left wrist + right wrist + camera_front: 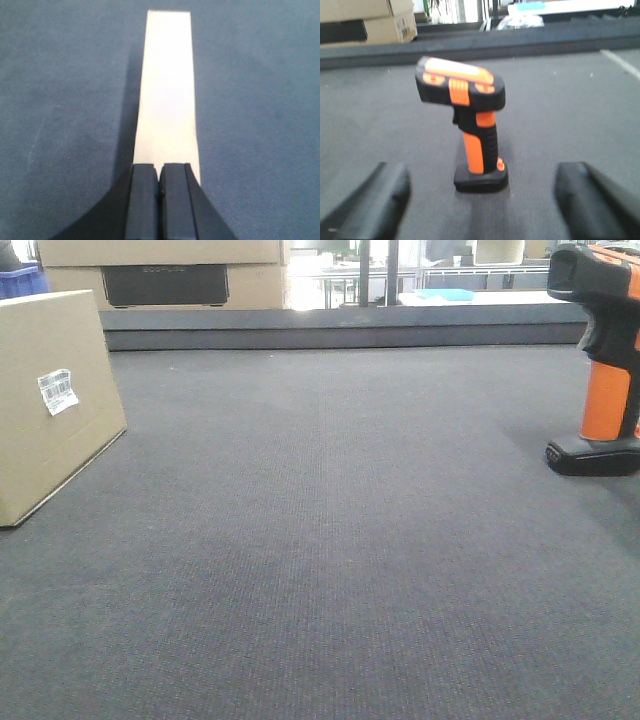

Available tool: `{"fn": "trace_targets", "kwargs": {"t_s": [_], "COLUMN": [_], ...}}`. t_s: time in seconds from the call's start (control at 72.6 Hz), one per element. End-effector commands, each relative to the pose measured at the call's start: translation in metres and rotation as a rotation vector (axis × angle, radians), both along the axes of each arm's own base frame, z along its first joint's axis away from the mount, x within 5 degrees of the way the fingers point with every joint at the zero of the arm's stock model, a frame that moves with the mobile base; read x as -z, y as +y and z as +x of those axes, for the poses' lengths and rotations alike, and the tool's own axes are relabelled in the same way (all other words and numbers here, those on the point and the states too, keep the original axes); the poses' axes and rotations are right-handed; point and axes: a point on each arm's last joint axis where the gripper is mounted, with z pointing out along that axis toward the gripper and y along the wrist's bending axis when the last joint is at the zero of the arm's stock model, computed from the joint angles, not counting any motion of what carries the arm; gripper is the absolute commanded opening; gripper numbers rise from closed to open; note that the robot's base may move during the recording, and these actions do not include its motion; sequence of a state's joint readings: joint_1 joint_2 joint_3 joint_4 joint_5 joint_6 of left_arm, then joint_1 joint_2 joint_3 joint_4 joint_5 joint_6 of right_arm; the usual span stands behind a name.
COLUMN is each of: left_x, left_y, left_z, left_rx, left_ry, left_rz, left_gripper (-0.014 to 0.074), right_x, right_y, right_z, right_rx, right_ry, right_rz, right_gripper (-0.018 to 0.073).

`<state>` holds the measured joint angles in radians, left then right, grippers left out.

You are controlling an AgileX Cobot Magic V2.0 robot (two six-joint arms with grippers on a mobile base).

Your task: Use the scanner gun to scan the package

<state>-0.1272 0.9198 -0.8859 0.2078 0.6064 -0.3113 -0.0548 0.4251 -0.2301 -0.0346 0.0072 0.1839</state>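
The package (pixel 55 400), a tan cardboard box with a small white barcode label (pixel 57 391), stands on the dark mat at the far left. In the left wrist view its narrow pale top face (pixel 167 90) stretches away just beyond my left gripper (pixel 160 172), whose fingers are pressed together and hold nothing. The scanner gun (pixel 605 360) stands upright on its black base at the far right. In the right wrist view the scanner gun (pixel 475 130) is straight ahead. My right gripper (pixel 480 200) is open wide, a finger on each side, short of the base.
Larger tan boxes with a black panel (pixel 160 280) sit at the back left behind a raised dark ledge (pixel 340 330). A blue bin (pixel 20 280) shows beside them. A white line (pixel 620 62) marks the mat at the right.
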Motion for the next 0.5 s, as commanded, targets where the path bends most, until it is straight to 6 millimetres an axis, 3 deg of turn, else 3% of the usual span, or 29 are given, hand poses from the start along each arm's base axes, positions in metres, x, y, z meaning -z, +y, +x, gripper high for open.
{"fn": "trace_targets", "kwargs": {"t_s": [0.0,0.207,0.482], "left_x": [0.003,0.01,0.005], "left_y": [0.001,0.005,0.006], "left_z": [-0.013,-0.039,-0.05], "left_rx": [0.007,0.011,0.03], "left_ry": [-0.071,-0.127,-0.254], "left_rz": [-0.016,0.008,0.016], "left_gripper": [-0.0111,-0.0111,-0.0111], "right_x": [-0.005,-0.014,-0.035], "right_y": [0.0,0.0,0.001], "right_z": [-0.004,-0.012,-0.022], "right_rx": [0.007,0.011,0.01], "right_ry": [0.011,0.042,0.007], "right_rz": [-0.003,-0.002,0.028], "right_gripper": [0.0272,-0.016,-0.0167]}}
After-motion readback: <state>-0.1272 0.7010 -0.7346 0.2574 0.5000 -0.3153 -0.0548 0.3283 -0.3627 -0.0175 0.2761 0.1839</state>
